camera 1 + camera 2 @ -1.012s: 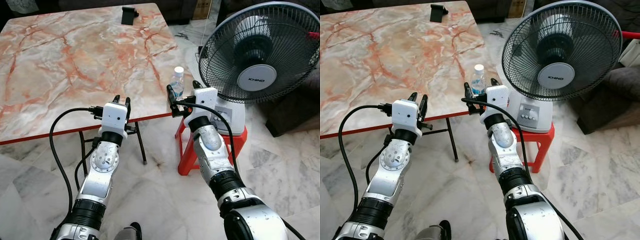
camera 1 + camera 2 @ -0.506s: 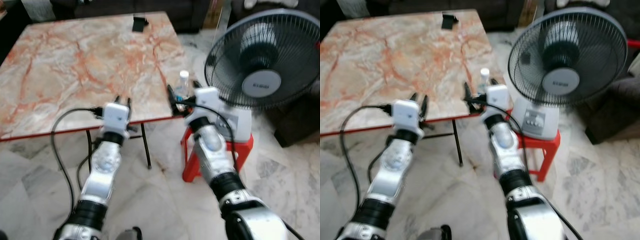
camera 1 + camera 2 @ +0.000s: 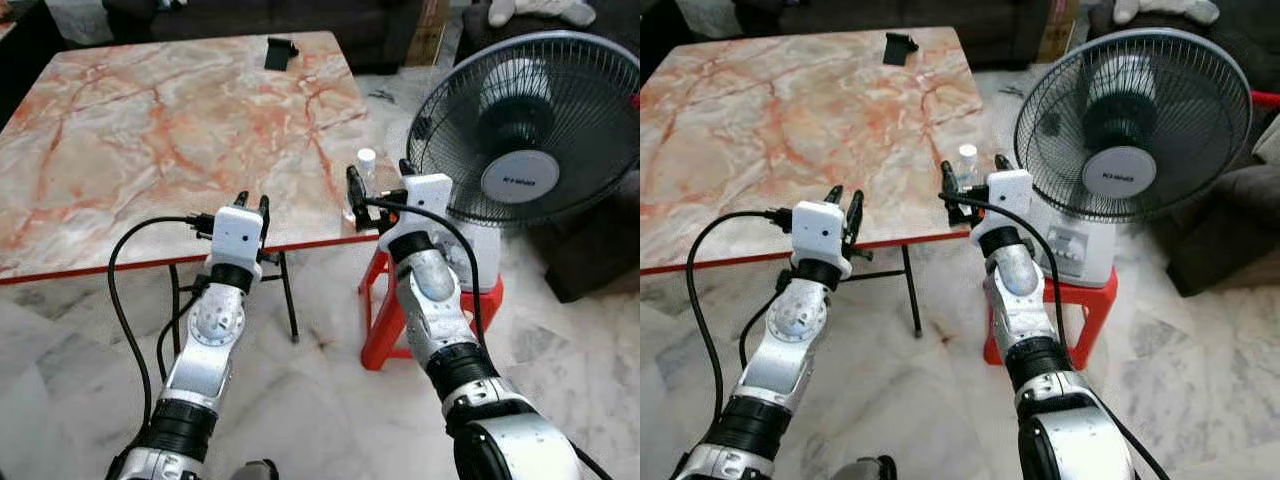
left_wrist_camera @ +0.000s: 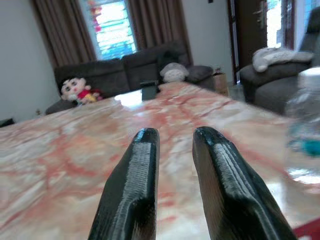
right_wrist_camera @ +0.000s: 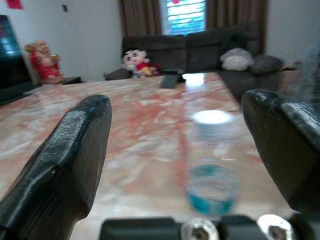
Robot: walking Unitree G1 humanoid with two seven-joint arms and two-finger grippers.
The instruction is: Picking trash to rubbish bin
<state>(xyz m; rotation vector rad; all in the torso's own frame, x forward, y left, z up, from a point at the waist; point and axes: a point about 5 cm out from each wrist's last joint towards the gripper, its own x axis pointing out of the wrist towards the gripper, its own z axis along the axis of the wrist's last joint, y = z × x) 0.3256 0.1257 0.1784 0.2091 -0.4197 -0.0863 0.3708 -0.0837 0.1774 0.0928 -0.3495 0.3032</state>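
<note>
Framing bottle | right gripper wide open (empty) | left gripper slightly parted | fan beside

I see a table veined in orange-red over cream marble, edged in red, and a clear bottle with a white cap and a teal label. A black-grilled fan on a white base stands on a red stool; the floor is grey-white marble.
</note>
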